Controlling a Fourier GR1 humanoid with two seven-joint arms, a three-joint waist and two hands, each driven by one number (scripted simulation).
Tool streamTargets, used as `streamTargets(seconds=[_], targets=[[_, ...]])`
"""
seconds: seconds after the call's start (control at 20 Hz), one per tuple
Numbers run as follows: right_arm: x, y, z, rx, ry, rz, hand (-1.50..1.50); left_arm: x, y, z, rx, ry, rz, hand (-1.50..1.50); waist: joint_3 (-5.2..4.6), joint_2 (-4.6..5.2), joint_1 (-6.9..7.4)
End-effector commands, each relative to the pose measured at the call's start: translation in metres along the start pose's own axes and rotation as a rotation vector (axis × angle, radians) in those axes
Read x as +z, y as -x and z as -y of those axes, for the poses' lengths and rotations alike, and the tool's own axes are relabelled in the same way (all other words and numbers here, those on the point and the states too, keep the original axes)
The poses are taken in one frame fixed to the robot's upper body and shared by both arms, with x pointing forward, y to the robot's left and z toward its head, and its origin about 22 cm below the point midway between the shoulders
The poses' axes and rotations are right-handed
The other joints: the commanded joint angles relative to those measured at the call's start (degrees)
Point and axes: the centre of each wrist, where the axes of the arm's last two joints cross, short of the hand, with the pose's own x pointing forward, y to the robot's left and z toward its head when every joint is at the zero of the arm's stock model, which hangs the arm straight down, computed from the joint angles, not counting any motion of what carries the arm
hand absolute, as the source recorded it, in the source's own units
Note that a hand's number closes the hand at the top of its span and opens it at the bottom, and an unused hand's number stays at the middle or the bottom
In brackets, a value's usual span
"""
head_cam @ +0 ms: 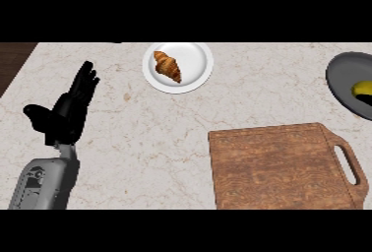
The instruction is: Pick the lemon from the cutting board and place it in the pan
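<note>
Lemon (362, 88) lay in pan (341, 81) at right edge, board (280, 167) bare. My left hand (67, 110) rested open, fingers straight, on table (145, 138) left side. Right hand out of view but for a black fingertip at the lemon. Risk: lemon near frame edge, could roll if pan got nudged.

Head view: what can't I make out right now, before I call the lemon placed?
- Right hand: only a black fingertip in the head view, at the lemon.
- Pan: cut off by the right edge; its handle is unseen.
- Lemon: partly cut off by the same edge, inside the pan.
- Cutting board: near edge cut off by the bottom edge.
</note>
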Motion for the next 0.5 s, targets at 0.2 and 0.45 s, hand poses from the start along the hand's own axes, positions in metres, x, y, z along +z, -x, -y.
streamTargets(seconds=[0.2, 0.45], targets=[[0.006, 0.018, -0.007, -0.140, 0.002, 0.085, -1.50, 0.008, 0.013, -0.007, -0.020, 0.001, -0.006, 0.00, -0.04, -0.14, -0.30], [0.003, 0.020, 0.006, -0.344, 0.154, 0.117, -1.50, 0.003, -0.004, -0.005, 0.003, -0.015, -0.011, 0.00, -0.02, -0.94, -1.16]])
